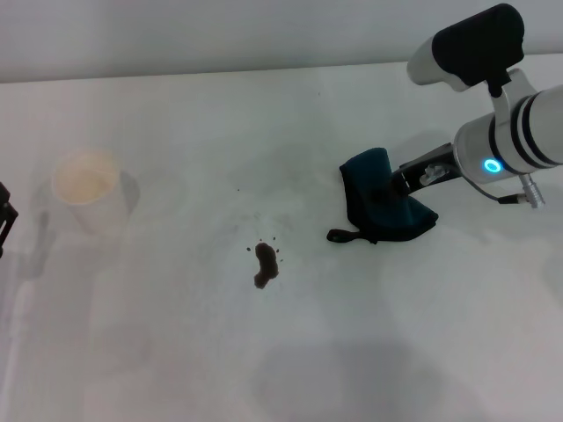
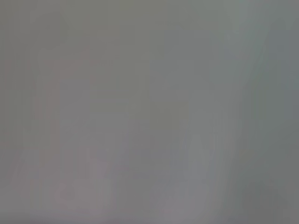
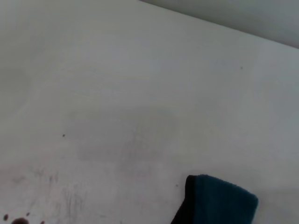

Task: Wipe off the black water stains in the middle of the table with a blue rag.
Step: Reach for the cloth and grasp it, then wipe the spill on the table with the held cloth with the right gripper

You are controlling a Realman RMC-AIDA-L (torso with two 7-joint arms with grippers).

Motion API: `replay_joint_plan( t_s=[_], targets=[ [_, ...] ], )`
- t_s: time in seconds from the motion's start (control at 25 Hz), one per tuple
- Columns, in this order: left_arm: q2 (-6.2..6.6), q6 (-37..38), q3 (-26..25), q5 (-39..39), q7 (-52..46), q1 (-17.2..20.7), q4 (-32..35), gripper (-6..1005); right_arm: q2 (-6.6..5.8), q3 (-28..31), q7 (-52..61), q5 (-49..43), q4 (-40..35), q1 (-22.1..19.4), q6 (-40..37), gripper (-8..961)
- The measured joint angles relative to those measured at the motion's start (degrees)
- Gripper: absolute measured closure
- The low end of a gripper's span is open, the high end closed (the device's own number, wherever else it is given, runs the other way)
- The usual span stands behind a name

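At the far left edge of the white surface [image 1: 176, 352] only a sliver of the left gripper [image 1: 5, 220] shows, its jaws impossible to judge, with a paper cup [image 1: 85, 180] nearby. The black water stains [image 1: 264, 265] lie mid-surface. To their right, near but apart, the right gripper [image 1: 394, 186] has its jaws pinching the crumpled blue rag [image 1: 378, 204].
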Motion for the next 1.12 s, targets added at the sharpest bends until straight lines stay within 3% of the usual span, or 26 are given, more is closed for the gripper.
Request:
replay_joint_plan(
  t_s=[0.32, 0.72, 1.0, 1.12],
  targets=[
    [0.00, -0.1, 0.0, 0.0, 0.0, -0.5, 0.0, 107, 0.04, -0.1, 0.5, 0.2, 2.5, 0.4, -1.8, 158],
    [0.00, -0.1, 0.0, -0.1, 0.0, -0.8, 0.0, 108, -0.28, -0.1, 0.7, 0.9, 4.4, 1.2, -1.7, 602],
    [0.01, 0.0, 0.0, -0.1, -1.3, -0.8, 0.0, 108, -0.15, -2.6, -1.7, 2.6, -1.0, 0.7, -0.3, 870],
    [0.00, 0.0, 0.0, -0.1, -1.5, -0.8, 0.0, 107, -0.12, -6.0, -4.3, 5.3, -5.4, 0.2, 0.7, 875]
  ],
)
